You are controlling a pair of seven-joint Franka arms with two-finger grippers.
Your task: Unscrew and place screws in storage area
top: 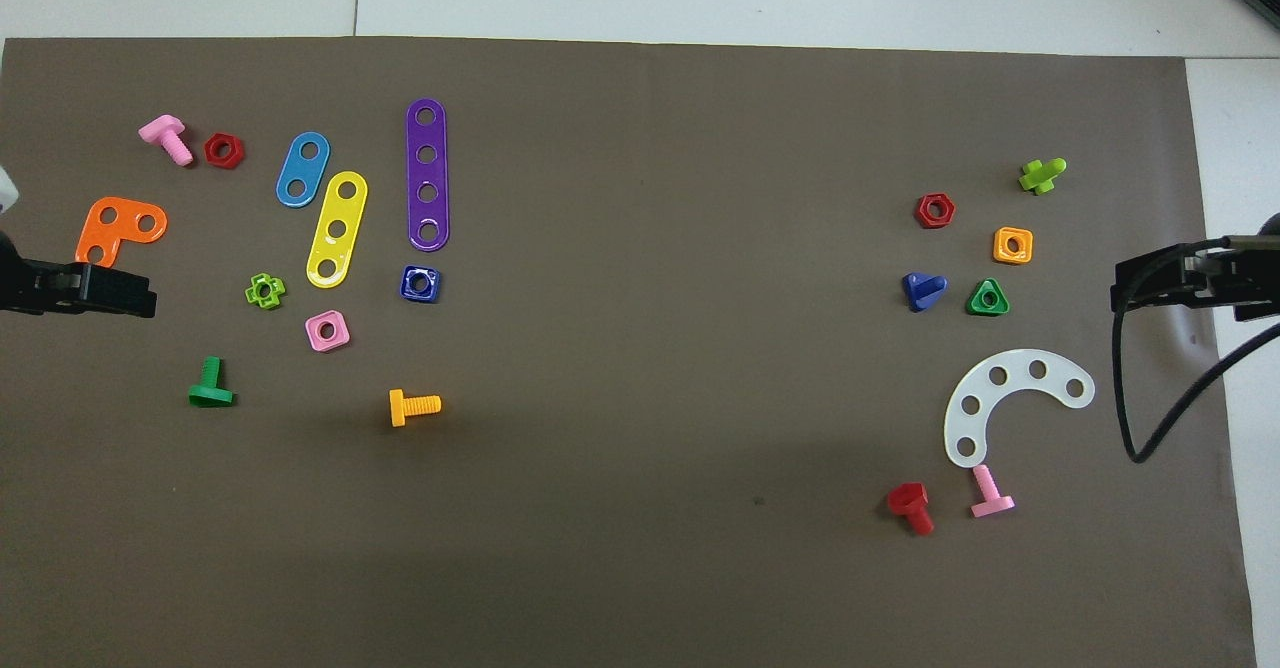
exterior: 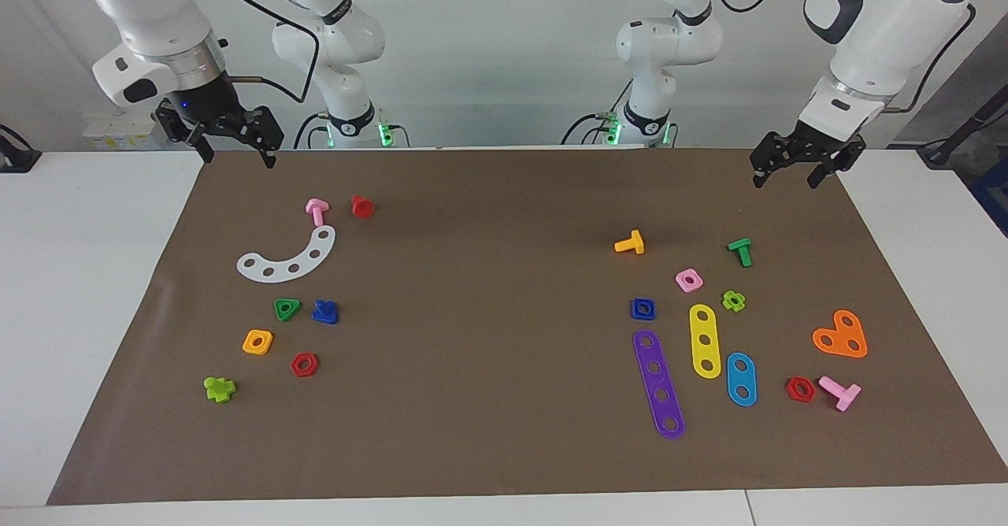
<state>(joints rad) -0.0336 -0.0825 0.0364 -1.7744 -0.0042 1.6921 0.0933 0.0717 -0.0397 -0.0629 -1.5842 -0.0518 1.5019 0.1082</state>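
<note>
The dark-blue bolt (exterior: 324,311) lies loose on the brown mat (exterior: 488,290) toward the right arm's end, beside a green triangular nut (exterior: 287,309). It also shows in the overhead view (top: 922,290). My right gripper (exterior: 239,159) is open and empty, raised over the mat's edge at that end; it also shows in the overhead view (top: 1150,283). My left gripper (exterior: 784,182) is open and empty, raised over the mat's corner at the left arm's end; in the overhead view (top: 110,293) it sits by the orange plate (top: 115,230).
Near the blue bolt lie a white curved plate (exterior: 290,258), pink (exterior: 316,210), red (exterior: 361,206) and lime (exterior: 219,388) bolts, and orange (exterior: 257,342) and red (exterior: 304,364) nuts. Toward the left arm's end lie a dark-blue square nut (exterior: 642,309), purple (exterior: 658,384), yellow and light-blue plates, and more bolts.
</note>
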